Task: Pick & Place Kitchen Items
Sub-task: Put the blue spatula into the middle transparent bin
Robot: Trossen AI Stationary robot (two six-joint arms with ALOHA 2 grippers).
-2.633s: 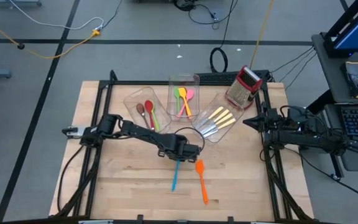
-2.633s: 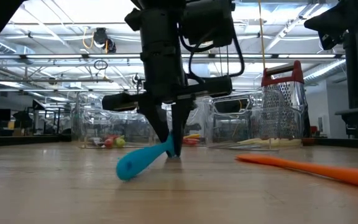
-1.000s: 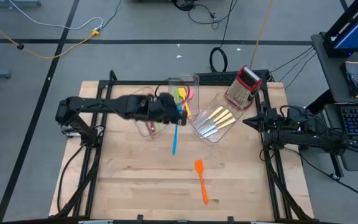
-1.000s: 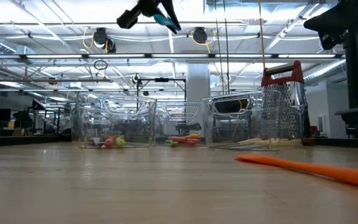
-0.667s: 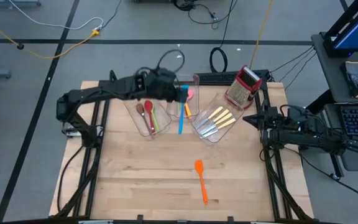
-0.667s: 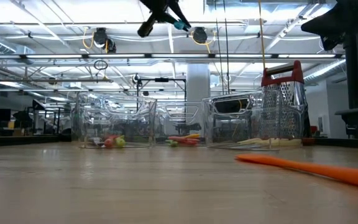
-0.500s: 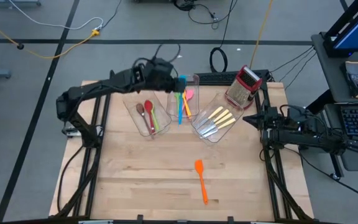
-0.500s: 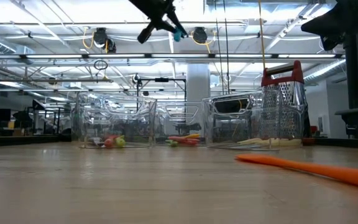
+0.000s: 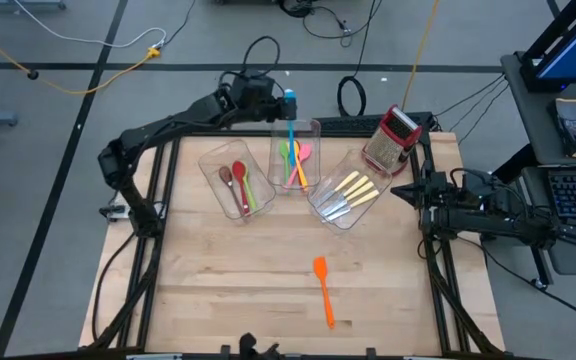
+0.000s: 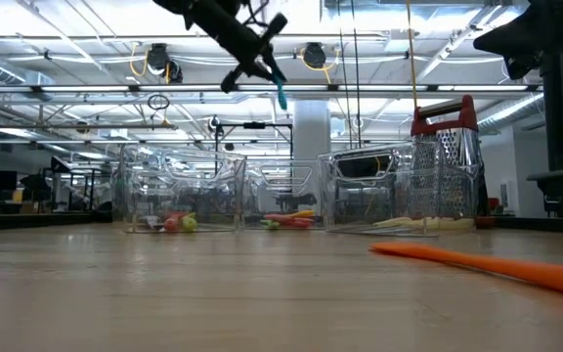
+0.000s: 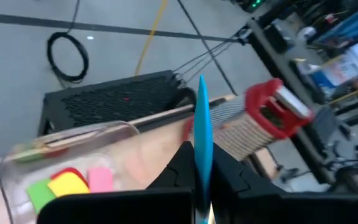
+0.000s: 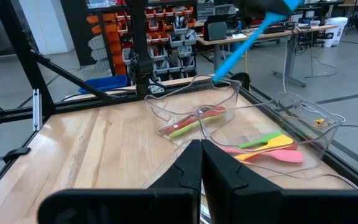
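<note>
Blue spatula [image 9: 290, 125] now over middle bin [image 9: 314, 128]

Open bare table [image 9: 218, 280] up front save one orange spatula [image 9: 323, 290]; three clear bins [image 9: 295, 156] and grater [image 9: 391, 139] crowding the back.

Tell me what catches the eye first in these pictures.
The left gripper, shut on a blue spatula, holds it high over the middle clear bin, where green, yellow and pink spatulas already lie. An orange spatula lies alone on the bare wood near the table's front. At the back right stands a red-and-silver box grater, with the right gripper waiting shut at the table's right edge.
</note>
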